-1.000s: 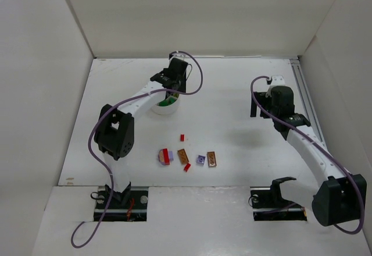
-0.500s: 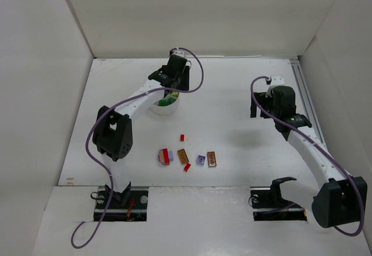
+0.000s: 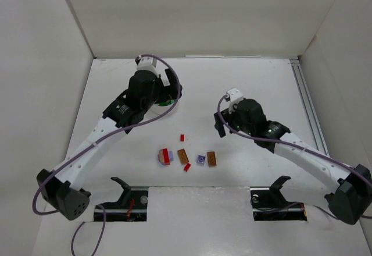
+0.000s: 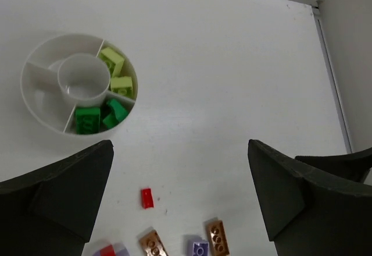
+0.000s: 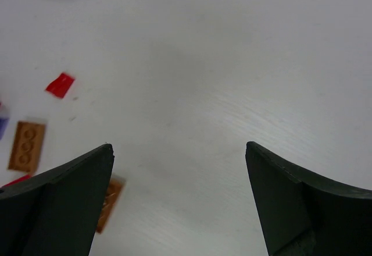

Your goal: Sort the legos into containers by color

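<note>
Green legos (image 4: 87, 120) sat in the containers (image 4: 42, 99); we found left tool (image 4: 180, 169) and right tool (image 5: 179, 163) open, empty. Next, we judged: grasp the loose red lego (image 4: 147, 198).

Enclosure as I found it at my station: the table (image 3: 244, 81) was a flat, matte white surface, with faint scuffing visible in the close views. Three plain white walls boxed it in: a back wall (image 3: 192, 11), a left wall (image 3: 35, 81) and a right wall (image 3: 349, 64), all unmarked. A pale metal rail (image 3: 307, 105) ran along the table's right edge, just beside the right wall's foot. A white panel (image 3: 197, 215) lay across the near side. Lighting was even and diffuse; only soft grey shadows lay on the table.
</note>
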Robot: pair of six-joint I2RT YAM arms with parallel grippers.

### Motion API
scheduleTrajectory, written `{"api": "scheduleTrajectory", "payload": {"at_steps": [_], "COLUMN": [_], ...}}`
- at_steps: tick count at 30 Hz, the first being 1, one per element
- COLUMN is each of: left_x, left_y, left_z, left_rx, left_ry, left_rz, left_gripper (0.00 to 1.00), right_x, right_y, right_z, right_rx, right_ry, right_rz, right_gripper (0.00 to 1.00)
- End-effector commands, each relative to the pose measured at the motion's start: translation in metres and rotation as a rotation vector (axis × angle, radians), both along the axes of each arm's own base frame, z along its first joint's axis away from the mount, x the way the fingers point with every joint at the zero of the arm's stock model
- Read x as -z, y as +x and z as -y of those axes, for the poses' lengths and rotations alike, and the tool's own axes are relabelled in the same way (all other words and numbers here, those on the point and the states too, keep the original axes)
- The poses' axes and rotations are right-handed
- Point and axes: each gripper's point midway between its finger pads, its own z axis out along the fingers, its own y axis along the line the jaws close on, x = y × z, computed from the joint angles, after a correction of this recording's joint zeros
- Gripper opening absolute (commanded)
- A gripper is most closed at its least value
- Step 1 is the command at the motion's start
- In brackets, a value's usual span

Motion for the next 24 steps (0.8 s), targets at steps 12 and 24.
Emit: {"api": "scheduleTrajectory", "payload": {"at_steps": [12,24], "left_x": [0.122,0.114], "left_y": [-0.111,-0.121], "left_z": [-0.072,-0.082], "left_rx": [-0.207,-0.232], "left_ry": [-0.050,-0.087], "left_rz": [-0.335,-0.311], "left_gripper": [1.00,1.00], "right_x": [0.096,0.126], "right_y": [-0.105,-0.154], "right_z": [-0.068,-0.067], "right_rx": [-0.069,-0.090], "right_ry": [-0.045,-0.024], "right_rz": [-0.346,-0.441], "right_gripper": [0.94,0.90]}}
